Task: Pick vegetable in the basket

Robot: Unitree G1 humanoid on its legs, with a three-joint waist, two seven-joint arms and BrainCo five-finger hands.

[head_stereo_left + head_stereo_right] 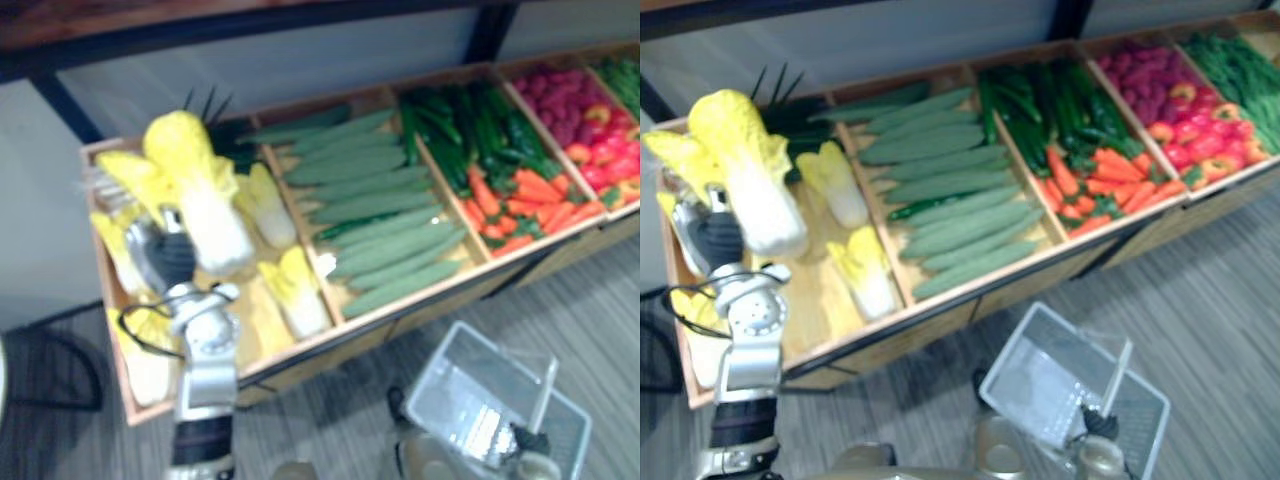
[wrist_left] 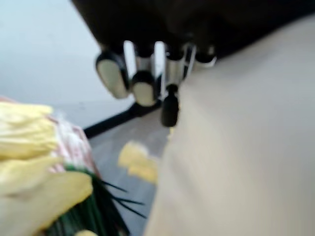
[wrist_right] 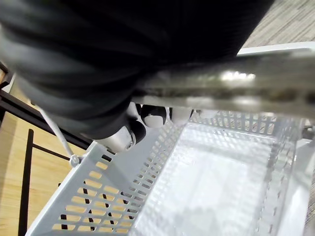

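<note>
A napa cabbage (image 1: pixel 200 195), yellow-leaved with a white stem, is lifted above the leftmost bin of the wooden produce stand (image 1: pixel 420 300). My left hand (image 1: pixel 165 258) is shut on its stem from below. In the left wrist view the fingers (image 2: pixel 142 83) curl against the cabbage's pale side (image 2: pixel 241 147). A clear plastic basket (image 1: pixel 490 400) hangs low at the front right and looks empty. My right hand (image 1: pixel 1095 425) is shut on its metal handle (image 3: pixel 231 88), its fingers (image 3: pixel 152 115) wrapped under the bar.
More napa cabbages (image 1: pixel 295 290) lie in the left bin. Pale green cucumbers (image 1: pixel 385 215) fill the bin beside it. Further right come dark cucumbers with carrots (image 1: pixel 520 200), then red peppers (image 1: pixel 600 150). A dark shelf rail (image 1: pixel 250 25) runs above the stand, over grey plank floor (image 1: pixel 590 320).
</note>
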